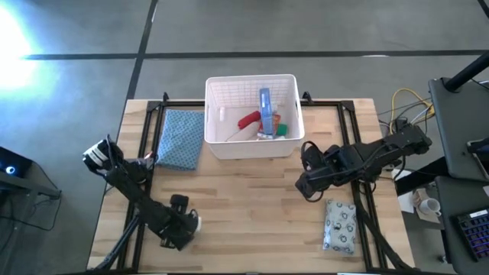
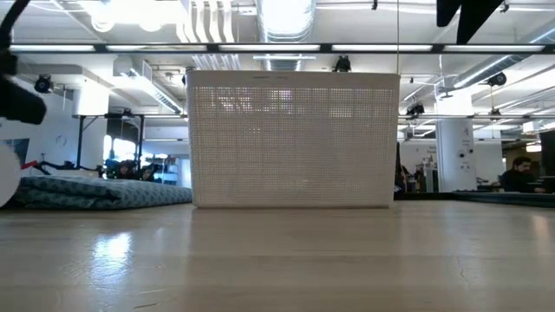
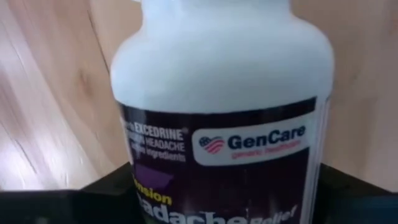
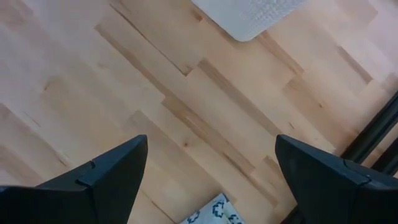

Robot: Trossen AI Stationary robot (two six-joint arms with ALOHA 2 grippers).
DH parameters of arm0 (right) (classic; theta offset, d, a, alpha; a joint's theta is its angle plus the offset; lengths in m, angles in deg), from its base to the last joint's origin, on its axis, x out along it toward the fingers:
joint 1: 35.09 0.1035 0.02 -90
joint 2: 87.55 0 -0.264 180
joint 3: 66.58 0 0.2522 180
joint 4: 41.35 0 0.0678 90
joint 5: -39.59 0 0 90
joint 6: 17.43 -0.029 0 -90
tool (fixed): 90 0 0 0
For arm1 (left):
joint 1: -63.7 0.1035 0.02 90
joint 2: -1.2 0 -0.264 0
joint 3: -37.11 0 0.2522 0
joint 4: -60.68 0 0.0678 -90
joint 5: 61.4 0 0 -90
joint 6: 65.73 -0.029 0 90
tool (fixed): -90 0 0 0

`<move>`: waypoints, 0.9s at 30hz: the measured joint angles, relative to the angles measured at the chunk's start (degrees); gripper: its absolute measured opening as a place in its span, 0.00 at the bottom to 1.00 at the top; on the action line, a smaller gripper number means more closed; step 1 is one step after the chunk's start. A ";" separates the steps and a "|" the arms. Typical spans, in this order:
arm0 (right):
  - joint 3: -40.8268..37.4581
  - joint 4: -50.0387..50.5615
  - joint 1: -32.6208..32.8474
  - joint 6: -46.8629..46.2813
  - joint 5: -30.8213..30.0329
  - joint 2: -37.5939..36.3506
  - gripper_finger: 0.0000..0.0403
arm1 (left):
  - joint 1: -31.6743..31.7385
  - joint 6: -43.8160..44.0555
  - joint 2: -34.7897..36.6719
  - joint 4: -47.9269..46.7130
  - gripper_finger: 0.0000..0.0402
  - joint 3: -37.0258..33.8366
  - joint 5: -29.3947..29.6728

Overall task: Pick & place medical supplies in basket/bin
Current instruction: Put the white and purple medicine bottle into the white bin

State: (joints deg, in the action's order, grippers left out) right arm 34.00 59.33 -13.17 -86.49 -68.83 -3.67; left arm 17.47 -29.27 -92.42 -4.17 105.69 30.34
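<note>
The white pill bottle (image 3: 217,81) with a dark label fills the left wrist view, and my left gripper (image 1: 182,223) is shut on it near the table's near-left part. The white slotted basket (image 1: 252,114) stands at the far middle and holds a red tube (image 1: 249,120), a flat blue pack (image 1: 265,109) and small boxes. The grey-white patterned pouch (image 1: 340,225) lies flat near the near-right edge. My right gripper (image 1: 304,183) hovers open between basket and pouch, touching nothing; its own view shows the pouch's corner (image 4: 211,214) just ahead. My left gripper has the pill bottle pinched between its two fingers (image 3: 93,199) across the labelled body (image 3: 161,186), low on the label. The bottle's white shoulder points away from the wrist. In the low view the bottle (image 2: 5,173) seems to sit above the tabletop.
A folded blue textured cloth (image 1: 182,139) lies left of the basket. Bare wood spans the table's middle (image 1: 252,206). Black frame rails (image 1: 355,137) run along the table's sides. Cables and equipment sit off the right edge (image 1: 405,107).
</note>
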 joint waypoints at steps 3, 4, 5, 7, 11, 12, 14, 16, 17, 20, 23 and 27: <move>0.00 -0.08 0.07 -1.59 -3.18 0.00 0.85 | 1.48 -1.80 0.13 0.04 0.51 2.45 -0.20; 0.00 -0.11 0.19 -2.38 -4.44 -0.01 0.85 | 1.94 -1.99 0.28 0.01 0.50 3.49 -0.18; 0.00 -0.22 0.27 -2.80 -5.51 -0.03 0.85 | 2.43 -2.09 0.60 -0.37 0.49 4.64 -0.18; 0.00 -0.42 0.50 -2.80 -6.37 -0.11 0.85 | 3.53 -2.10 1.50 -2.03 0.48 7.43 0.08; 0.00 -0.45 1.32 -1.70 -7.11 -0.13 0.85 | 7.10 -3.56 4.68 -2.48 0.49 13.75 1.38; 0.00 -0.46 1.50 -1.36 -7.15 -0.13 0.85 | 8.30 -4.46 5.57 -2.57 0.49 15.23 2.43; -0.05 -0.49 1.81 -1.11 -7.30 -0.13 0.85 | 11.41 -6.21 7.48 -3.95 0.49 18.42 5.66; -0.33 -0.55 2.03 -1.36 -7.34 -0.13 0.85 | 15.11 -8.15 9.55 -4.69 0.49 21.63 9.86; -0.54 -0.59 2.20 -1.67 -7.34 -0.13 0.85 | 17.22 -9.45 10.73 -4.66 0.49 23.25 11.95; -1.44 -0.63 3.05 -2.70 -7.32 -0.13 0.85 | 24.17 -13.88 13.93 -4.39 0.49 28.21 19.24; -2.53 -0.71 4.31 -4.16 -7.18 -0.13 0.85 | 32.66 -19.84 16.43 -3.96 0.49 32.21 23.95; -3.53 -0.70 5.79 -6.98 -7.10 -0.13 0.85 | 46.70 -27.26 17.59 0.29 0.49 35.28 19.38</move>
State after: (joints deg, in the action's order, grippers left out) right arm 30.47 58.63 -7.38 -93.46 -75.92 -3.80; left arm 64.17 -56.53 -74.83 -3.88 140.97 49.72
